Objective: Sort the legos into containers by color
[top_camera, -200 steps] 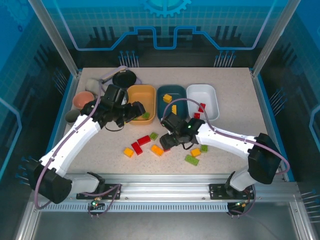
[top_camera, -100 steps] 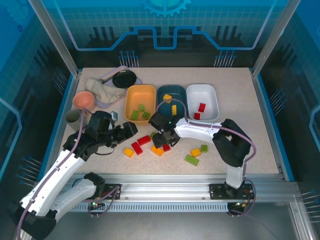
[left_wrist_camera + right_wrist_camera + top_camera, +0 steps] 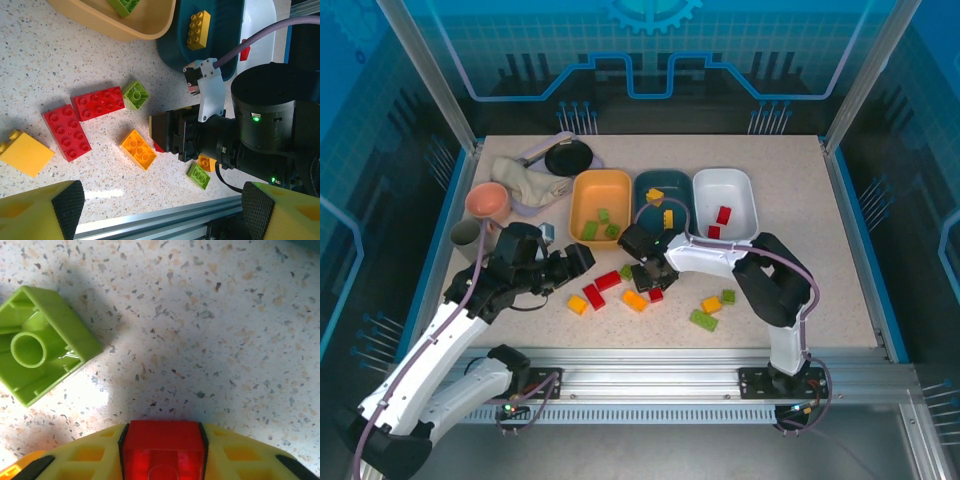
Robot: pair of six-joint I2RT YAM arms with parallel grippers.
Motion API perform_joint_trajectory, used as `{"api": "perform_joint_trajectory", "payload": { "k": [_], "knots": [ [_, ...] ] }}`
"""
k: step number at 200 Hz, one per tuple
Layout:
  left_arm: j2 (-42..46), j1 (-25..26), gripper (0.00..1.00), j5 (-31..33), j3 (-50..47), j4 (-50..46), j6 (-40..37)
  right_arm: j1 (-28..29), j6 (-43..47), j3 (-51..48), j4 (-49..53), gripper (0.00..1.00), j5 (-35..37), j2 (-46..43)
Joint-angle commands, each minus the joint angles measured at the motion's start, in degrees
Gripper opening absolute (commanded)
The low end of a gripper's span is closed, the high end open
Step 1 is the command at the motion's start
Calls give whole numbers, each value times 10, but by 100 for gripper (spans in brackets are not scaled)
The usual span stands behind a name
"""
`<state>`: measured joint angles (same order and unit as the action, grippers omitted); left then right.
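Note:
Three containers stand in a row: an orange-yellow tray point(image 3: 602, 192) with three green legos, a teal tray point(image 3: 663, 237) with two yellow ones, a white tray point(image 3: 724, 185) with two red ones. Loose legos lie in front: red bricks point(image 3: 593, 296) point(image 3: 608, 280), a yellow one point(image 3: 577, 304), orange ones point(image 3: 634, 300) point(image 3: 711, 304), green ones point(image 3: 627, 270) point(image 3: 703, 320). My right gripper point(image 3: 653, 287) is down on the table, shut on a small red brick point(image 3: 162, 447). An upturned green brick point(image 3: 37, 350) lies just beyond it. My left gripper point(image 3: 572, 265) point(image 3: 162, 205) hangs open over the red bricks point(image 3: 65, 131).
A pink cup point(image 3: 487, 200), a grey cup point(image 3: 466, 234), a crumpled cloth point(image 3: 525, 180) and a black round pan point(image 3: 567, 157) sit at the back left. The metal rail point(image 3: 670, 365) runs along the table's near edge. My two grippers are close together.
My left arm has drawn back from the orange-yellow tray toward the near left. My right gripper came down and closed on the small red brick.

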<state>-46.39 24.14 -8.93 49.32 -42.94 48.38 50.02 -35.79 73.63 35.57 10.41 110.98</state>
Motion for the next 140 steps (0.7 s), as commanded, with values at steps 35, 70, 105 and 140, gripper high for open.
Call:
{"api": "perform_joint_trajectory", "payload": {
  "k": [35, 70, 105, 140],
  "knots": [
    [-35, 12, 85, -38, 12, 55, 2, -28, 7, -16, 58, 27, 78, -123],
    [-120, 38, 85, -47, 60, 105, -14, -129, 51, -11, 74, 27, 82, -195],
    [-213, 48, 85, -57, 118, 159, -15, -266, 102, 31, 29, 27, 14, -167],
    [-305, 58, 85, -60, 188, 186, -21, -351, 122, 146, 25, 27, -68, -38]
  ]
}}
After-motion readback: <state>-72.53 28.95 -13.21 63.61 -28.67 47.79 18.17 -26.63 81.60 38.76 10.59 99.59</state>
